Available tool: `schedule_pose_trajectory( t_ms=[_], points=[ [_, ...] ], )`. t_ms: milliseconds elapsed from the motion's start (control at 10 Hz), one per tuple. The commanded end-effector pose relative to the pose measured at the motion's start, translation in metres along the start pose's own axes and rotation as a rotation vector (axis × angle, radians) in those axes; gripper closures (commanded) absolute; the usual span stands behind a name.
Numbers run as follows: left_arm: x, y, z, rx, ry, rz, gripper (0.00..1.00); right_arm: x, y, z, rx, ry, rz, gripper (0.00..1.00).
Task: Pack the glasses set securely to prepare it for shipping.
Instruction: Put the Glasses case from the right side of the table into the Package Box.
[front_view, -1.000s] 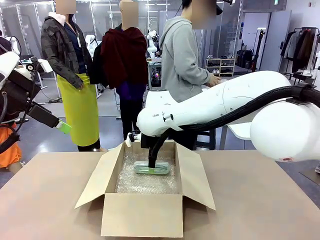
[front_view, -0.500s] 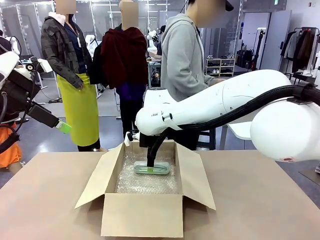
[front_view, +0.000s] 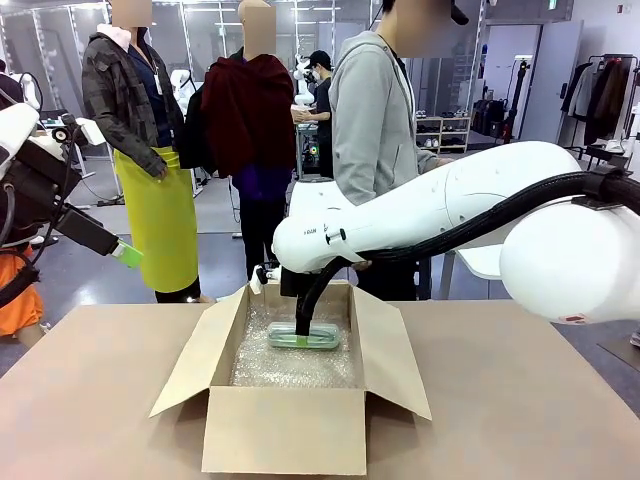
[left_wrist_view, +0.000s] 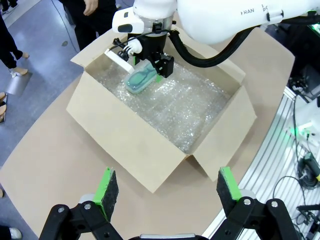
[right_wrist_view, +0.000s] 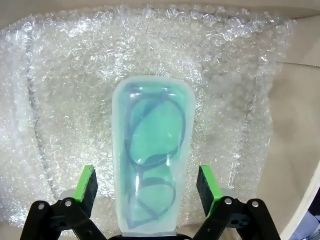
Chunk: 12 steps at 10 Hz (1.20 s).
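Right gripper, jaws wide, straddles the mint-green case on bubble wrap, apparently without contact. Left gripper hangs spread, empty.

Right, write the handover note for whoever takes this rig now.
Right gripper: open, one finger on either side of the mint-green case, not clamping it.
Left gripper: open, raised off to the side of the cardboard box.
The mint-green case lies flat on the bubble wrap in the box, near its far end.
Done: that case is in the box.
Left: withdraw the right arm, then probably close the flaps, which stand open.
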<state>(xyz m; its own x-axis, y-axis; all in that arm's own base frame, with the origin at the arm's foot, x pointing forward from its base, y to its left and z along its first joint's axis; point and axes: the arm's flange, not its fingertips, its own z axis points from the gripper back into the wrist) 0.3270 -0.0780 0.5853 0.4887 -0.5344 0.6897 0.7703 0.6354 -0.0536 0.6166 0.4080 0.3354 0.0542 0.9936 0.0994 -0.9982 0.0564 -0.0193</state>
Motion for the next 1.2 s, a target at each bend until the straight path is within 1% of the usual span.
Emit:
schedule_pose_trajectory(
  t_ms=[0,700,800,900,1000,1100],
  points=[
    [0.001,0.001,0.003,-0.008,-0.007,-0.006,0.00,0.002,0.001,0.001,0.002,-0.004,0.001,0.00],
    [0.001,0.001,0.003,-0.008,-0.007,-0.006,0.00,0.000,0.000,0.000,0.000,0.000,0.000,0.00],
    [0.001,0.001,0.003,-0.008,-0.007,-0.006,0.00,-0.013,0.004,0.025,-0.057,-0.059,-0.049,0.00],
    [0.001,0.001,0.003,-0.008,-0.007,-0.006,0.00,-0.024,0.014,0.051,-0.090,-0.082,-0.072,0.00],
    [0.001,0.001,0.003,-0.008,-0.007,-0.006,0.00,-0.041,0.025,0.074,-0.102,-0.094,-0.098,0.00],
    [0.001,0.001,0.003,-0.008,-0.007,-0.006,0.00,-0.060,0.033,0.089,-0.105,-0.129,-0.139,0.00]
  ],
)
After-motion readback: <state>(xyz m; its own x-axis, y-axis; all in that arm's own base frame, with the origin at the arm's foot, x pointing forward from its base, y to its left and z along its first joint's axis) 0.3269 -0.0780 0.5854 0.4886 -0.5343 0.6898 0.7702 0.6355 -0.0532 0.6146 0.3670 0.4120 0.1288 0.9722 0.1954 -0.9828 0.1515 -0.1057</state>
